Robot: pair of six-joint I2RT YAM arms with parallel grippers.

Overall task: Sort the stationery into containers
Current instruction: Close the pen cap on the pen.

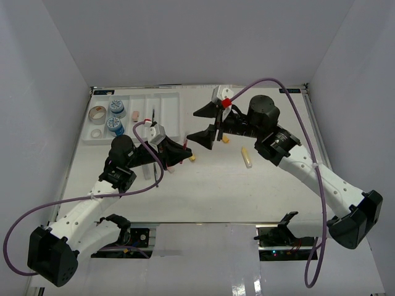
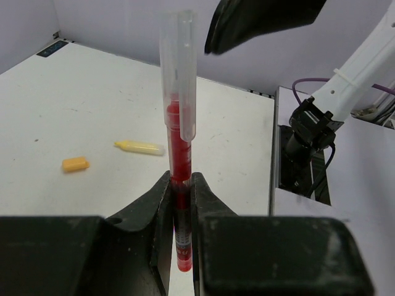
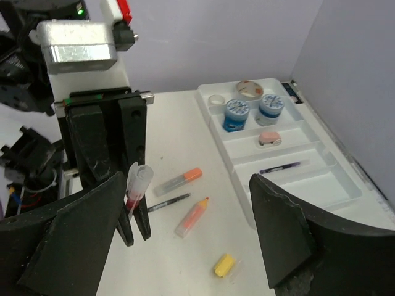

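Red pen [image 2: 179, 185], clamped between left fingers [image 2: 147, 217]

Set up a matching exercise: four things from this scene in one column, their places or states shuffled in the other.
1 red pen
2 pink eraser
3 yellow eraser
4 right gripper

A loose on the table
B open, holding nothing
C clamped in the left gripper
D in a tray compartment

Pairs: 1-C, 2-D, 3-A, 4-B
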